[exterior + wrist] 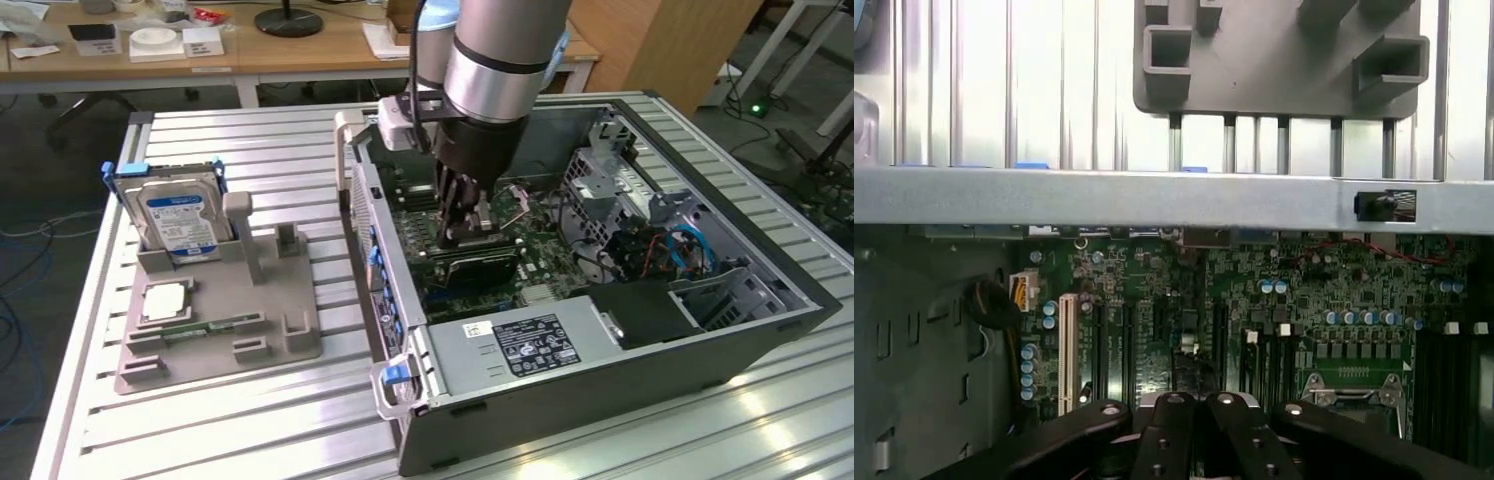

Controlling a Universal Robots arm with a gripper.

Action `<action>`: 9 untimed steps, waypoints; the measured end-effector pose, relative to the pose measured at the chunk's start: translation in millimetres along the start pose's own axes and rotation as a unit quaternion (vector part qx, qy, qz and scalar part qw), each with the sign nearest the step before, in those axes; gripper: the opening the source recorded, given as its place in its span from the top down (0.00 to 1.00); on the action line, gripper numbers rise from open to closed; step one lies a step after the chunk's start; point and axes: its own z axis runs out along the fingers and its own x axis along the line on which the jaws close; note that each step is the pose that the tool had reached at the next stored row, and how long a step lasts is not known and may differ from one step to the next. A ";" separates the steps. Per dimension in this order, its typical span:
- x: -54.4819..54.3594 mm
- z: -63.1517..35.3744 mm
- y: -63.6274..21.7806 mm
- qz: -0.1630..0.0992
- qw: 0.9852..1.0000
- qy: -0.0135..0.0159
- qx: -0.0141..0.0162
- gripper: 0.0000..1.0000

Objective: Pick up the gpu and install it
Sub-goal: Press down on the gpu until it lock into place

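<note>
Hovering inside computer case point(601, 400) — end effector point(457, 236) clenched over motherboard point(541, 258); gpu axis untellable.

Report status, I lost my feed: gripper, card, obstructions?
Gripper shut, low inside the case over the motherboard. Card in grip: cannot tell. Path looks unblocked.

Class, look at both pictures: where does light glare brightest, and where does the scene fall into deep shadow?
Exterior view: glare streaks the ribbed metal table at the exterior view's lower right, while the computer case interior around the hand sits shadowed. Wrist view: the table slats beyond the case wall wash out nearly white; the motherboard below lies dim.
</note>
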 end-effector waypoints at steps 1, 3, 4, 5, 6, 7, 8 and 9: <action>0.0 0.1 1.1 -0.001 1.000 0.000 0.001 0.89; 0.0 0.2 4.0 -0.001 1.000 0.000 0.004 0.89; 0.0 0.3 6.0 -0.001 1.000 0.001 0.005 0.89; 0.0 0.4 8.3 -0.001 1.000 0.000 0.006 0.89; 0.1 0.5 11.0 -0.001 1.000 0.000 0.007 0.89; 0.1 0.6 13.7 -0.002 1.000 0.000 0.007 0.89; 0.1 0.7 16.3 -0.002 1.000 0.001 0.008 0.89; 0.1 0.8 19.0 -0.002 1.000 0.000 0.008 0.89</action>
